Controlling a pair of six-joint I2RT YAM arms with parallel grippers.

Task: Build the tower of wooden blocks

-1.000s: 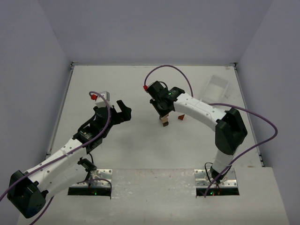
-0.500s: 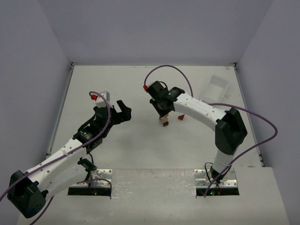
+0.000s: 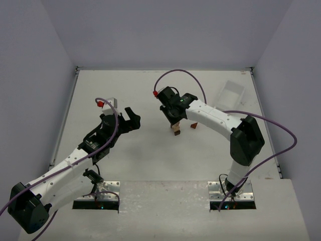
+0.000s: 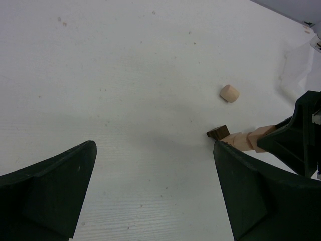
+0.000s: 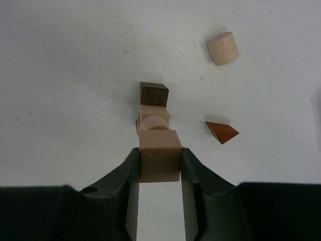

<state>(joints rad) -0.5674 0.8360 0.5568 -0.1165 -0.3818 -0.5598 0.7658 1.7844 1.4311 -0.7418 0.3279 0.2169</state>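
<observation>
The wood block tower (image 3: 175, 129) stands mid-table. In the right wrist view it has a dark brown cube (image 5: 154, 94) at the base, then a pale block and a pale round piece (image 5: 154, 122). My right gripper (image 5: 159, 150) is shut on a pale tan cube (image 5: 159, 163) at the top of the stack. A reddish-brown wedge (image 5: 221, 131) and a pale cylinder (image 5: 223, 48) lie loose beside the tower. My left gripper (image 4: 155, 186) is open and empty, left of the tower (image 4: 241, 139); it also shows in the top view (image 3: 131, 119).
A clear plastic tray (image 3: 231, 92) lies at the back right. The wedge (image 3: 193, 125) lies just right of the tower, under the right arm. White walls ring the table.
</observation>
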